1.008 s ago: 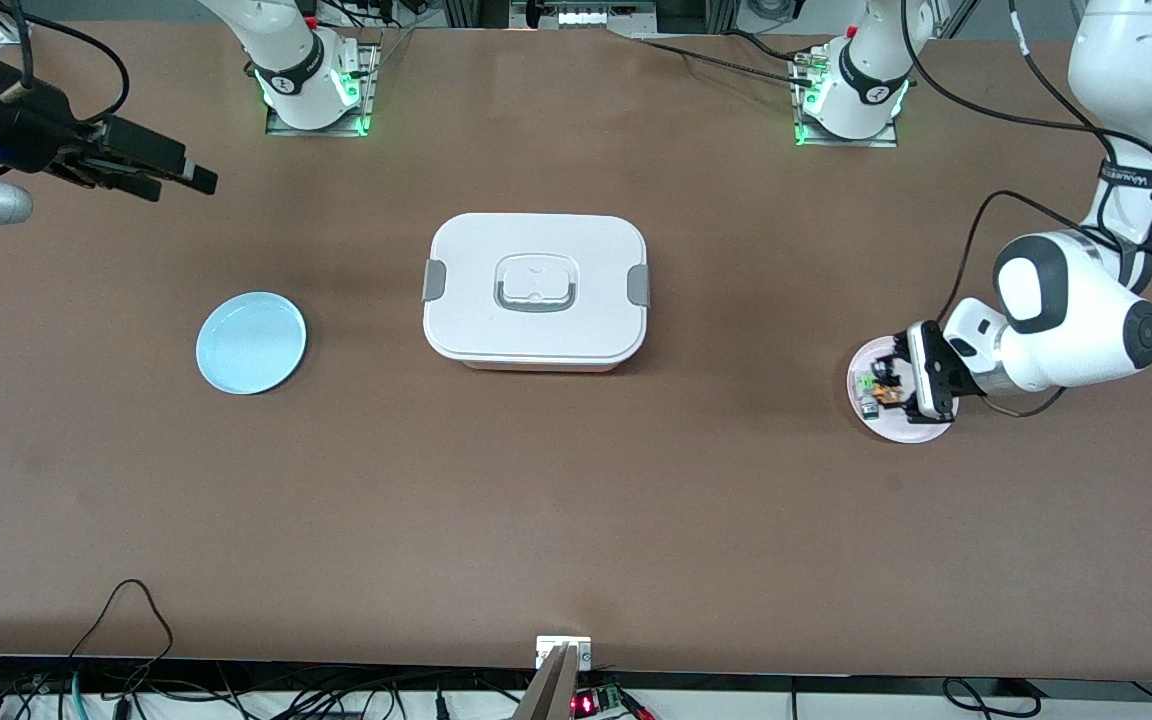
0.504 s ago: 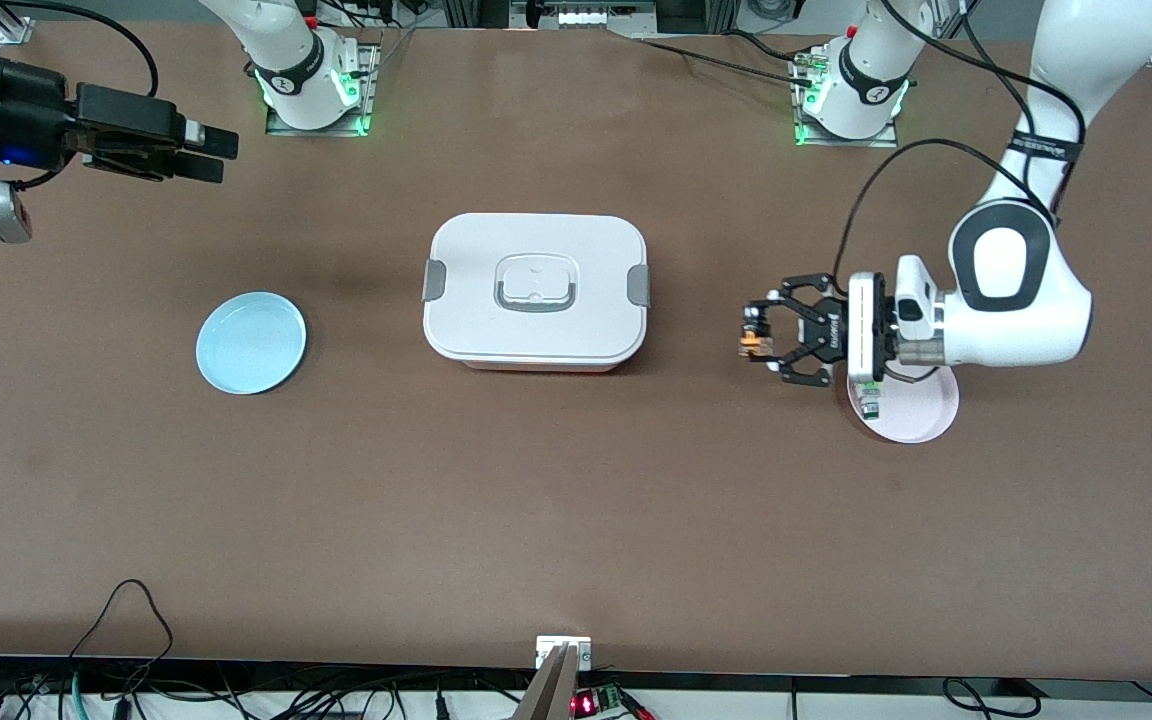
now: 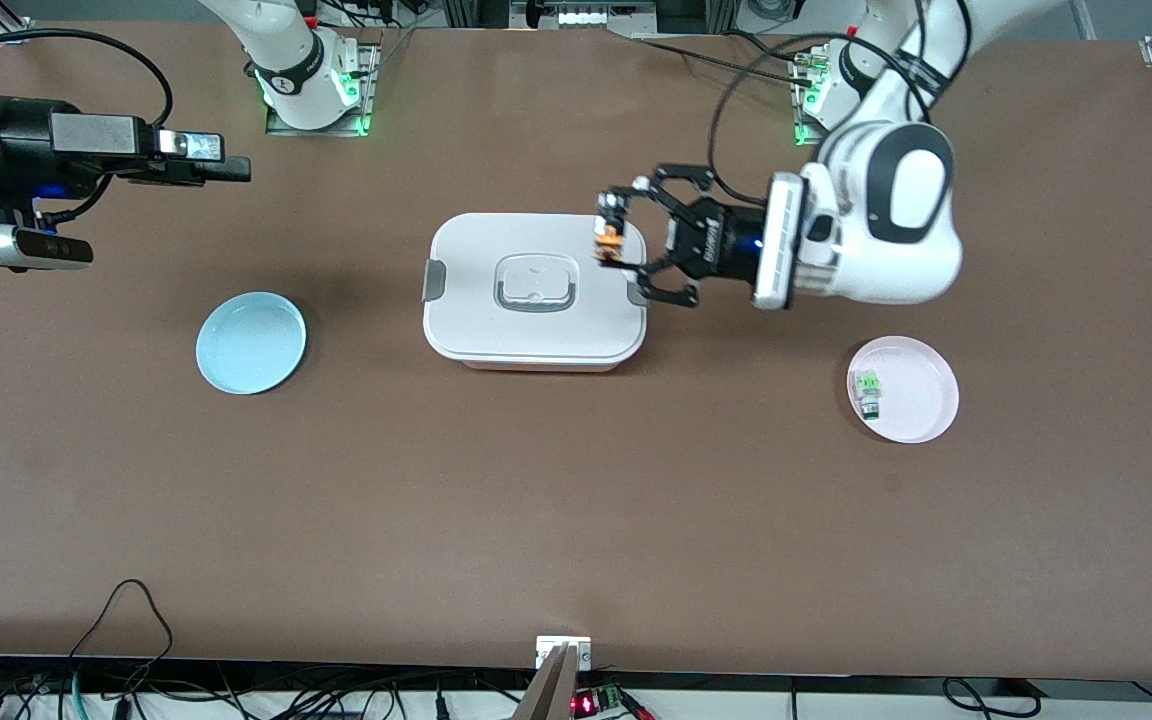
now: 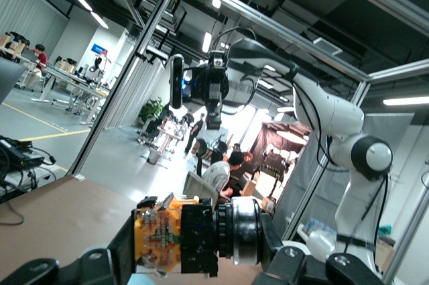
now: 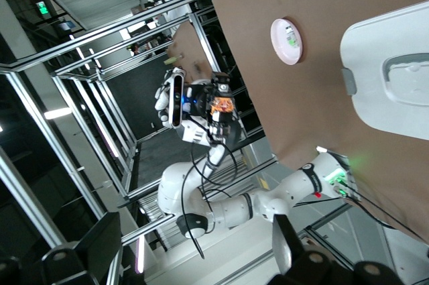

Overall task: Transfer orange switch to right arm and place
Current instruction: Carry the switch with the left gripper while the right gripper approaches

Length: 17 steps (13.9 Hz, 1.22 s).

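Observation:
My left gripper (image 3: pixel 612 241) is shut on the orange switch (image 3: pixel 608 240), a small black block with an orange part. It holds it in the air over the edge of the white lidded box (image 3: pixel 534 290) toward the left arm's end. The left wrist view shows the switch (image 4: pixel 181 238) clamped between the fingers (image 4: pixel 100 265). My right gripper (image 3: pixel 233 167) is open and empty. It is level in the air over the table at the right arm's end and points toward the left gripper. The right wrist view shows the switch (image 5: pixel 221 105) in the left gripper farther off.
A light blue plate (image 3: pixel 251 342) lies at the right arm's end. A pink plate (image 3: pixel 921 395) at the left arm's end holds a green-and-white component (image 3: pixel 869 381). The box stands mid-table between the plates.
My left gripper lifted the orange switch off the pink plate and carried it to over the box's edge. My right gripper turned and moved a little toward the middle.

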Motion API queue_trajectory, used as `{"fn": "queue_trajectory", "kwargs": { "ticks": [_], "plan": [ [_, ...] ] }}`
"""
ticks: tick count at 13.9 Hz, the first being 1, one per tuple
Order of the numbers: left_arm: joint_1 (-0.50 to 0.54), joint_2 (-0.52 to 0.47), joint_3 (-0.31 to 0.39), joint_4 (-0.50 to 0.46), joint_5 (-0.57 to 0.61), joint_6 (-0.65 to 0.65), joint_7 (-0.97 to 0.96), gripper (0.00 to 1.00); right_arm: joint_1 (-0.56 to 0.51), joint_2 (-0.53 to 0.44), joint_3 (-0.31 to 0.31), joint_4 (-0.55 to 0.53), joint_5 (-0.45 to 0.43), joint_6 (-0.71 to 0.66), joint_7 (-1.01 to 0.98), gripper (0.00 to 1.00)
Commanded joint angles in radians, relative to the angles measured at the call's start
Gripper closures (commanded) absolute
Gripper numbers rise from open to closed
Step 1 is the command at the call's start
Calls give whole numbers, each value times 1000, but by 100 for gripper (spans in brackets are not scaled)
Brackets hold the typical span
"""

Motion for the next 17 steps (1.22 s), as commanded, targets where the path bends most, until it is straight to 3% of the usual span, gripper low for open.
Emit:
{"fn": "queue_trajectory", "kwargs": {
  "ticks": [1,3,5,9,13,17],
  "plan": [
    [-46,-24,-59,22,-110,122,-36,100,10,-17,17,-47,64,43,-12,0],
    [-69,-24,-154,61,-222,280,-42,100,12,-24,46,-82,79,75,-34,0],
    [-130,-22,-182,122,-274,432,-62,100,12,-28,84,-113,81,111,-54,0],
    [-164,-15,-182,156,-275,455,-82,100,12,-29,176,-179,92,190,-52,0],
    [-191,-13,-182,176,-275,501,-119,100,12,-52,212,-208,116,194,-35,0],
    [-195,-13,-182,178,-275,501,-127,100,12,-77,244,-272,220,195,-22,0]
  ]
}}
